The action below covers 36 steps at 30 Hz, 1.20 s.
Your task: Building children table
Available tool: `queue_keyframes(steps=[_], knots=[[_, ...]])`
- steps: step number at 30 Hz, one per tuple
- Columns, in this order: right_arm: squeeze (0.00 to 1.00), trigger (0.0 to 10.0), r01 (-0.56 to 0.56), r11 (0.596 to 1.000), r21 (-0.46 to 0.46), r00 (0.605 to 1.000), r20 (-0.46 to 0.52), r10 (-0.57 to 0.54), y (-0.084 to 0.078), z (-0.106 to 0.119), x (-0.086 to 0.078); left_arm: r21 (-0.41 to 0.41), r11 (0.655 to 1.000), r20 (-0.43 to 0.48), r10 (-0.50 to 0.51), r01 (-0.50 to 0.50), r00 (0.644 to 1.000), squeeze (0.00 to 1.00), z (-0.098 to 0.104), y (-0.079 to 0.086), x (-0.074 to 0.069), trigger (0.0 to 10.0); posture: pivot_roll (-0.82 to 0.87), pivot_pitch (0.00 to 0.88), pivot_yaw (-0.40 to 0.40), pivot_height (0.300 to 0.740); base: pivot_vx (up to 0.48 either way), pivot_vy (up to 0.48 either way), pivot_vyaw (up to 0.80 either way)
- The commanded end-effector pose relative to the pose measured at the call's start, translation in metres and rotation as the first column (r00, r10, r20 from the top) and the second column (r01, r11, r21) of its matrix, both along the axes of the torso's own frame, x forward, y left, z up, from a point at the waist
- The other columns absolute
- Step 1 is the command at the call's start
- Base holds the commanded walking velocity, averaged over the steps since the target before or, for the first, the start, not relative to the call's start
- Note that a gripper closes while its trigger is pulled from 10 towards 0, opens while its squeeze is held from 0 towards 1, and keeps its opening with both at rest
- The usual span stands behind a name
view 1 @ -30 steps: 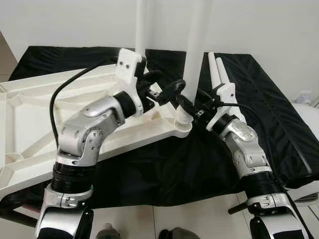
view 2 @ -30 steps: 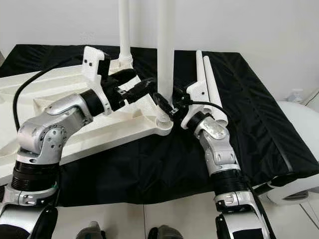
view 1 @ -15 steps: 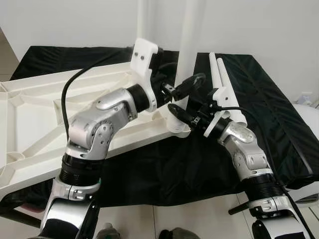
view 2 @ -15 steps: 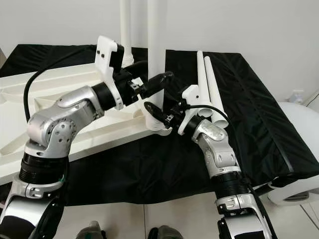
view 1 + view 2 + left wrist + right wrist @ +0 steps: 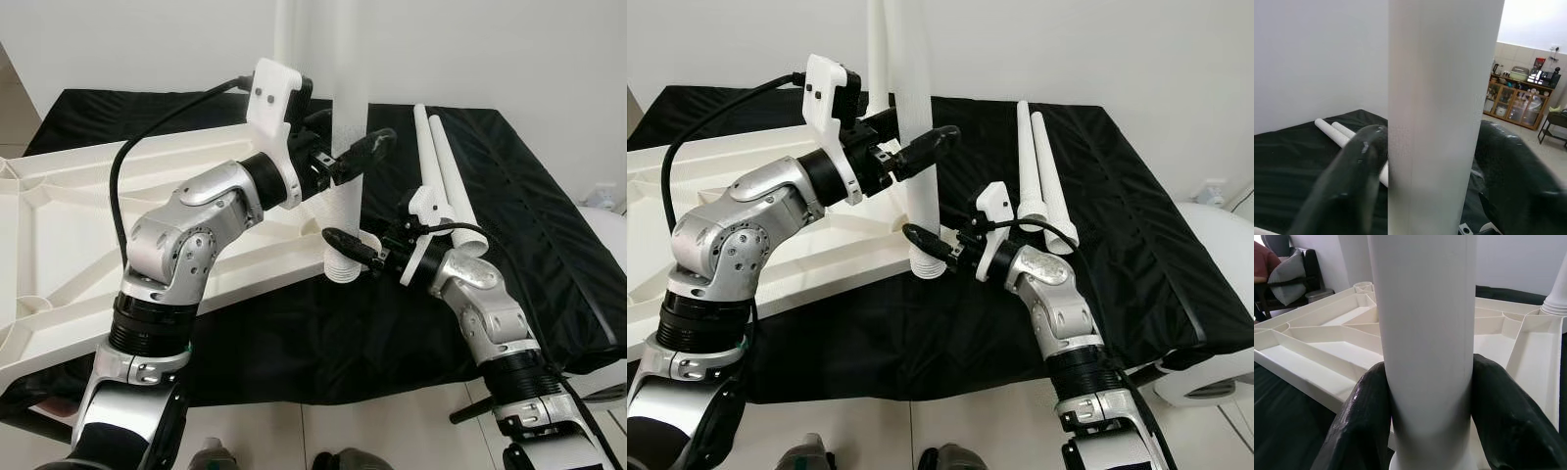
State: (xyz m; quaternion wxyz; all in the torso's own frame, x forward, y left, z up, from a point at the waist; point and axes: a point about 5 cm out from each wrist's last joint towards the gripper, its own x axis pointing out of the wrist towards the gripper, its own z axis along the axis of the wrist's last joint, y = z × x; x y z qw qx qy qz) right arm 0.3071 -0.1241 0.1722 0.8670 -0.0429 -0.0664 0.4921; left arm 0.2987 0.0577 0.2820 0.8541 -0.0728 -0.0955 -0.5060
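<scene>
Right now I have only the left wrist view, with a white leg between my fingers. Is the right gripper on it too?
Observer: Yes. The right gripper clamps the same leg lower down, just above its ribbed end.
Operator: Where is that end?
Observer: At the near corner of the upturned tabletop. I cannot tell whether it is seated.
Operator: Any leg fitted already?
Observer: A second leg stands upright at the corner behind.
</scene>
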Motion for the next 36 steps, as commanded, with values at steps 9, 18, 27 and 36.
queue_keyframes(steps=[9, 18, 27, 36], knots=[[0.0, 10.0, -0.003, 1.0, -0.025, 1.0, 0.016, 0.003, -0.005, 0.005, 0.0, 0.0, 0.997, 0.054, -0.076, 0.076, 0.996, 0.0, 0.004, 0.001, -0.004, 0.0, 0.06, 0.0, -0.08, 0.74, 0.0, 0.0, 0.0], [1.0, 10.0, 0.1, 0.995, 0.022, 0.994, 0.032, -0.1, -0.006, 0.012, 0.012, 0.082, 0.995, 0.09, 0.041, -0.049, 0.995, 0.0, 0.005, 0.003, 0.003, 10.0, 0.07, 0.0, -0.087, 0.74, 0.0, 0.0, 0.0], [1.0, 10.0, 0.293, 0.951, 0.098, 0.952, 0.058, -0.299, 0.003, 0.016, 0.024, 0.06, 0.967, 0.142, 0.238, -0.249, 0.961, 0.0, 0.017, 0.012, 0.012, 10.0, 0.07, 0.0, -0.091, 0.74, 0.0, 0.0, 0.0], [0.0, 10.0, 0.523, 0.838, 0.155, 0.834, 0.106, -0.541, 0.014, 0.017, 0.031, 0.041, 0.908, 0.181, 0.405, -0.418, 0.896, 0.0, 0.025, 0.007, 0.019, 10.0, 0.08, 0.0, -0.091, 0.74, 0.0, 0.0, 0.0]])
